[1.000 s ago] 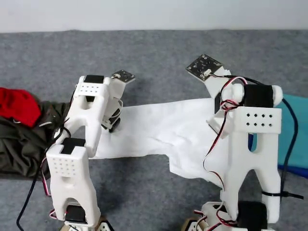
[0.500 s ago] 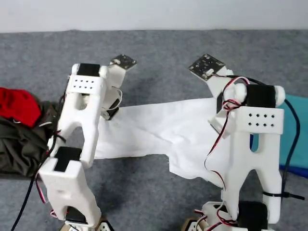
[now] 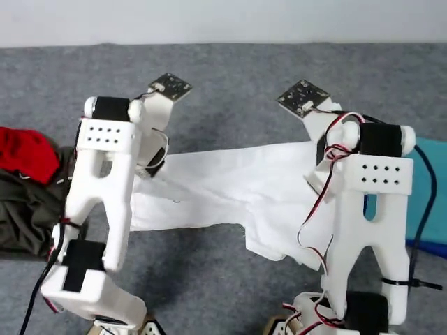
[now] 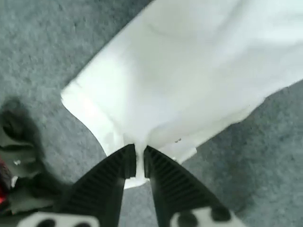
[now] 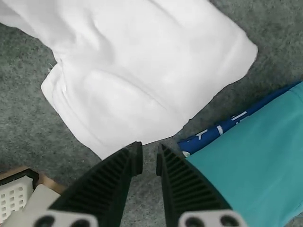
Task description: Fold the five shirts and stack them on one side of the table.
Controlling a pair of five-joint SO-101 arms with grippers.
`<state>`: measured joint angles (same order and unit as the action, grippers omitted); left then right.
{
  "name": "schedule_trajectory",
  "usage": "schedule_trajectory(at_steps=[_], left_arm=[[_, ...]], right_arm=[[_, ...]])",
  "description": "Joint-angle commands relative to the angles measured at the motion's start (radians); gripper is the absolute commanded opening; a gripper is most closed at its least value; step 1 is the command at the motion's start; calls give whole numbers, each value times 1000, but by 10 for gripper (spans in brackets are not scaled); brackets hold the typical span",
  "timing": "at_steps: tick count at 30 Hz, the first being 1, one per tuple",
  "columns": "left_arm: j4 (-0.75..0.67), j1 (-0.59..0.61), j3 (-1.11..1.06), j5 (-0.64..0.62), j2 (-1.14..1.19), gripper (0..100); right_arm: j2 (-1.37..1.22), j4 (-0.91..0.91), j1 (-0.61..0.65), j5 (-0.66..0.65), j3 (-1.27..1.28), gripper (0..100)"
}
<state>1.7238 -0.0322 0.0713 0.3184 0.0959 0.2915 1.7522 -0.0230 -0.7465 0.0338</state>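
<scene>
White shirt (image 3: 230, 185) lies spread on the grey table (image 3: 279, 77) between the arms. Left gripper (image 4: 138, 153) is closed on the shirt's hem, cloth pinched between its jaws. Right gripper (image 5: 147, 153), jaws nearly together, sits at the opposite hem; a grip there cannot be confirmed. Teal shirt (image 5: 255, 165) lies just beside.

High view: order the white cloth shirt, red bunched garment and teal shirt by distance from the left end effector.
1. White cloth shirt, centre table, held by the left end effector.
2. Red bunched garment, left edge.
3. Teal shirt, far right edge.
</scene>
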Motion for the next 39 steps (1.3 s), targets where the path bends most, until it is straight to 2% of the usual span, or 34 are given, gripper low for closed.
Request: schedule_trajectory(at_steps=[1, 6, 11, 20, 23, 26, 30, 34, 39], left_arm=[[-8, 11, -42, 2, -95, 5], [14, 12, -99, 2, -230, 14], [11, 12, -108, -5, -358, 101], [5, 52, -142, -6, -382, 118], [-64, 87, -189, -8, -382, 115], [-226, 114, -265, -77, -381, 111], [-400, 80, -363, -118, -347, 71], [-443, 21, -367, -114, -206, 32], [-454, -8, -266, -110, 9, 7]], right_arm=[[2, 30, -5, 3, 12, 67], [2, 30, -12, 3, 26, 68], [1, -21, -7, 3, 26, 69], [1, -71, -8, 8, 28, 69], [-1, -84, -10, 3, 28, 69], [-38, -137, -7, 9, 28, 69], [-140, -183, -7, 14, 21, 65], [-191, -177, -5, 97, 20, 65], [-193, -148, -7, 112, 21, 64]])
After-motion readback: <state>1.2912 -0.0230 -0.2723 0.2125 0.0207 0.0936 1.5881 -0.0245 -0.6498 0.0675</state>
